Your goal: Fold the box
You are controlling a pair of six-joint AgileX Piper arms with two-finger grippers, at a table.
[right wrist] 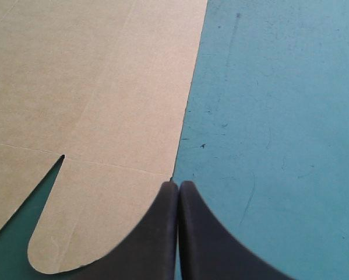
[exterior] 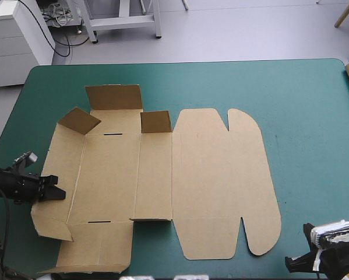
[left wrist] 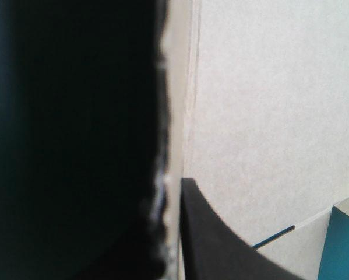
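Note:
The brown box [exterior: 162,175] lies as a cut sheet on the teal-green cover, its rounded lid panel [exterior: 221,181] flat to the right. At the far side a wall flap [exterior: 113,96] and two small flaps [exterior: 78,121] [exterior: 155,122] stand raised. My left gripper [exterior: 56,194] is at the sheet's left edge. In the left wrist view the thin edge of the box [left wrist: 267,116] runs between the two black fingers of the left gripper [left wrist: 175,186], which is shut on it. My right gripper [exterior: 293,262] is shut and holds nothing, its tip [right wrist: 178,185] just off the edge of the lid [right wrist: 104,87].
Bare teal-green cover [exterior: 314,146] stretches right of the box to the table's right edge. The sheet's near flap [exterior: 95,248] reaches close to the table's front edge.

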